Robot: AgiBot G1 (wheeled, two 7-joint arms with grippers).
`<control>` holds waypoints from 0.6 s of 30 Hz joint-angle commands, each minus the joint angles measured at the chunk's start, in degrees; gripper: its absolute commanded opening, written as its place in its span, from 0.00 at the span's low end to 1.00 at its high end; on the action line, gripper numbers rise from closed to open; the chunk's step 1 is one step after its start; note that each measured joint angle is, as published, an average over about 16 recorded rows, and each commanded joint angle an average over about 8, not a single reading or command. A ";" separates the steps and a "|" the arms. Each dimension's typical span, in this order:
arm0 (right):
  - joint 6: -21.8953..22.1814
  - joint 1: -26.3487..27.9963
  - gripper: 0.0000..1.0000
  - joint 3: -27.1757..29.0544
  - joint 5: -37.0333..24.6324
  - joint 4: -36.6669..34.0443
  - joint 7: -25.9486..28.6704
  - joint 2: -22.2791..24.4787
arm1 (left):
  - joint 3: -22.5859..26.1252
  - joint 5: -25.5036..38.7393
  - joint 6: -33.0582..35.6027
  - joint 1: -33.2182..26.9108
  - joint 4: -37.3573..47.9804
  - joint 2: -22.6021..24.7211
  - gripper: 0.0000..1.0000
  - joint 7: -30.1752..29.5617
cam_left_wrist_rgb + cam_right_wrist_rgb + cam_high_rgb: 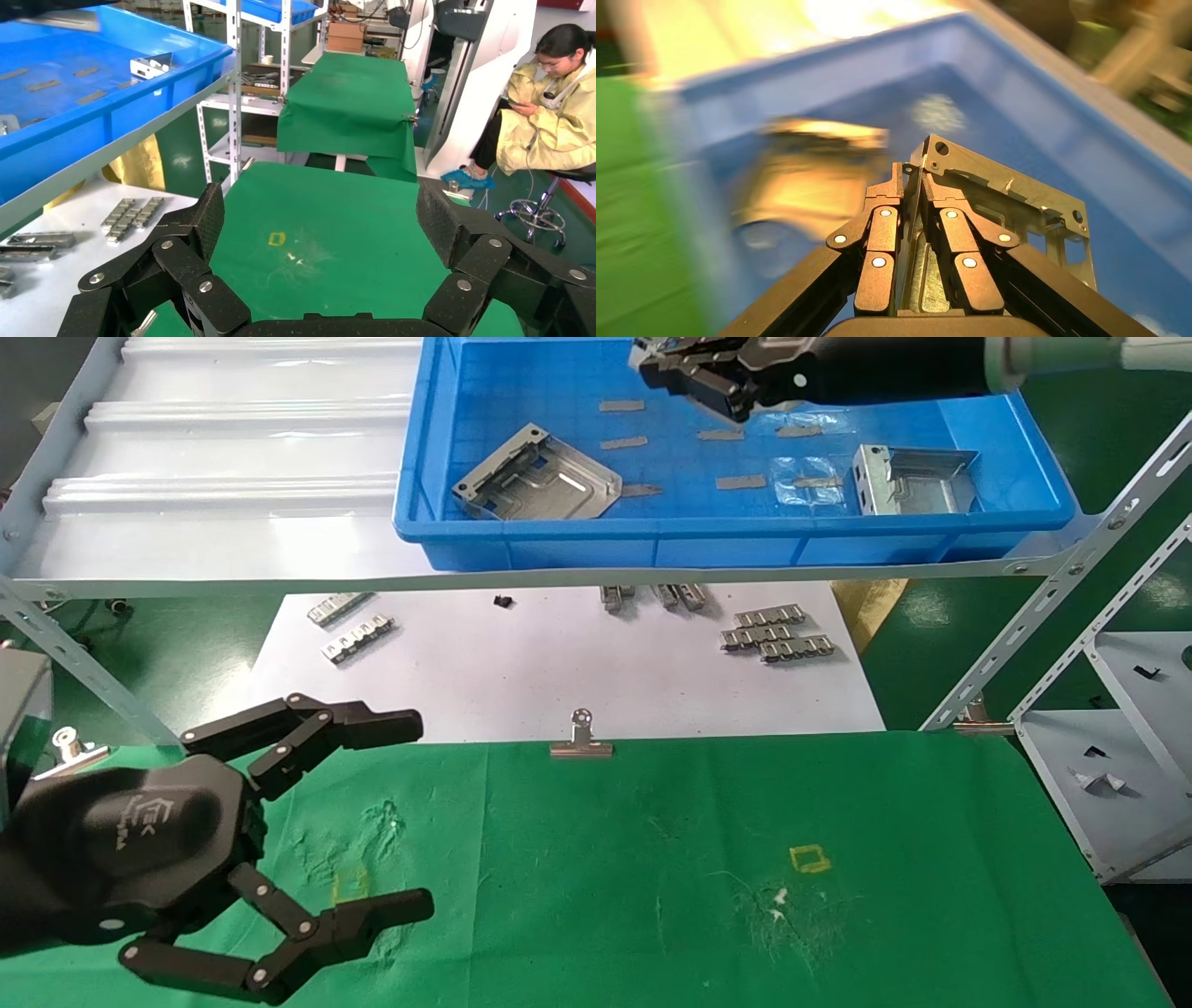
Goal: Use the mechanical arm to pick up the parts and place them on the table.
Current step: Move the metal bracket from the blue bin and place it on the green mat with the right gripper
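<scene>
From the head view, two sheet-metal parts (537,477) (913,479) lie in the blue tray (1043,467) at upper centre; the green table (745,877) holds none. The left gripper (372,812) idles spread, lower left. In the right wrist view, the right gripper (921,184) is clamped on a third part (1011,196) above the tray.
</scene>
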 commanded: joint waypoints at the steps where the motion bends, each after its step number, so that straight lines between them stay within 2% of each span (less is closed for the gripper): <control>1: -6.16 0.69 0.00 0.26 0.95 0.39 -1.94 1.69 | 0.00 0.00 0.00 0.00 0.00 0.00 1.00 0.00; 5: -14.06 1.82 0.00 0.19 1.52 0.17 -6.18 3.82 | 0.00 0.00 0.00 0.00 0.00 0.00 1.00 0.00; 9: -19.30 2.32 0.00 -0.24 2.00 1.00 -9.95 5.56 | 0.00 0.00 0.00 0.00 0.00 0.00 1.00 0.00; 13: -21.64 1.62 0.00 -2.04 3.42 4.83 -11.91 7.70 | 0.00 0.00 0.00 0.00 0.00 0.00 1.00 0.00; 18: -22.11 -0.83 0.00 -7.02 8.47 15.62 -11.36 12.66 | 0.00 0.00 0.00 0.00 0.00 0.00 1.00 0.00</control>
